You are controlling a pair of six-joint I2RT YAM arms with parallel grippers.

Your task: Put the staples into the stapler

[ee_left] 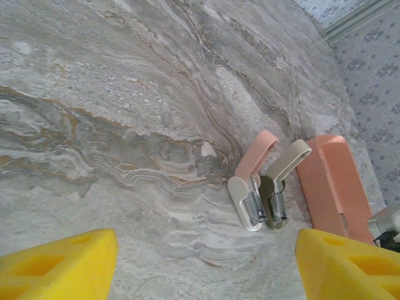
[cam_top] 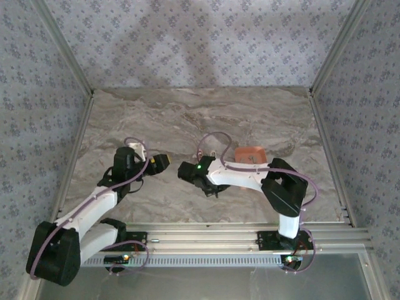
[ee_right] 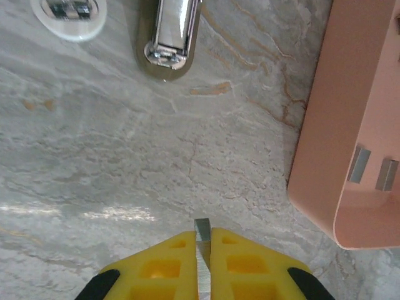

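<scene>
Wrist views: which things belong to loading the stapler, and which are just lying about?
Belongs to the job: staple strip pinched in the right gripper; pink stapler, opened; spare staples in the salmon tray.
Lying about, apparently: beige stapler beside the pink one.

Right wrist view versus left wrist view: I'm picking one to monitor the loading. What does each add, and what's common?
Right wrist: a staple strip pinched in the shut right gripper, and two more staples lying inside the tray. Left wrist: the open left gripper, and the pink stapler end to end, flipped open. Both: that stapler's metal end, the beige one beside it, the tray, the marble table.
</scene>
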